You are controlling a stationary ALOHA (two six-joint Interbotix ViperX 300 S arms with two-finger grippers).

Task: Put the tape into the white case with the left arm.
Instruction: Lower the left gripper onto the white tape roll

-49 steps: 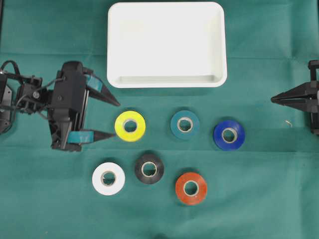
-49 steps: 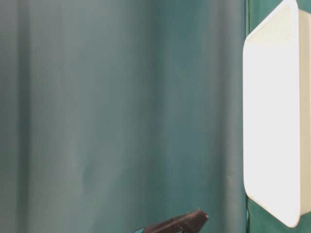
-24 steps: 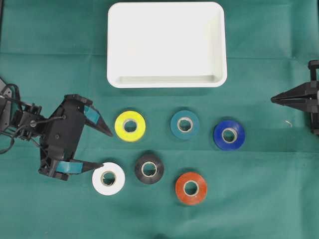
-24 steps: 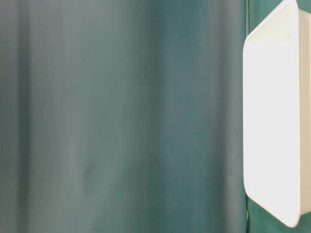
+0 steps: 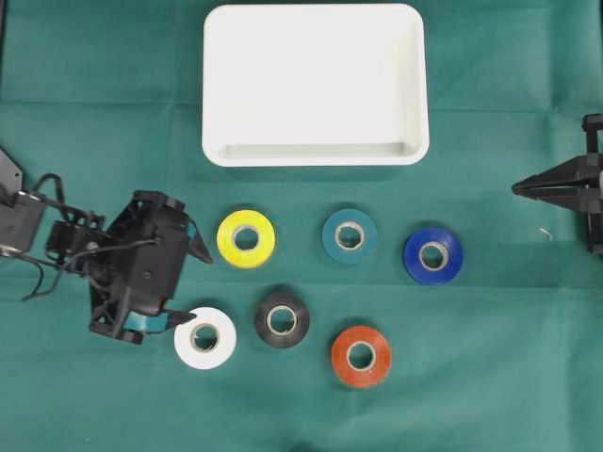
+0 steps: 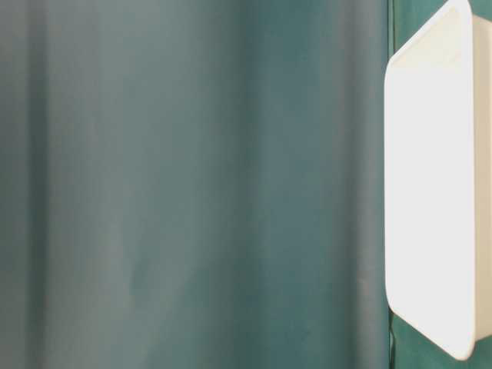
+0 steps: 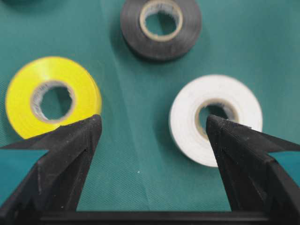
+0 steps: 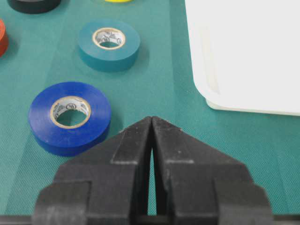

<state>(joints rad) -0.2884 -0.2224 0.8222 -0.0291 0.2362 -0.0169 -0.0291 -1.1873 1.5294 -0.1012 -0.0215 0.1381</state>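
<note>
Left gripper [image 5: 196,286] spread wide beside white tape roll [image 5: 205,338], holding nothing.
Right gripper [image 8: 152,123] closed; its arm cut off at table's right edge.

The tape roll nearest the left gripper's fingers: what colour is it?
White tape roll, clearest in the left wrist view.

left end effector [image 5: 200,285] agape; right end effector [image 5: 517,188] pinched together

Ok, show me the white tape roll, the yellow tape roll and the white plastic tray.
White tape roll [image 5: 205,338]: overhead view, on its flat top ring.
Yellow tape roll [image 5: 246,238]: overhead view, on its top ring.
White rectangular plastic tray [image 5: 316,80]: overhead view, on its bare floor.
</note>
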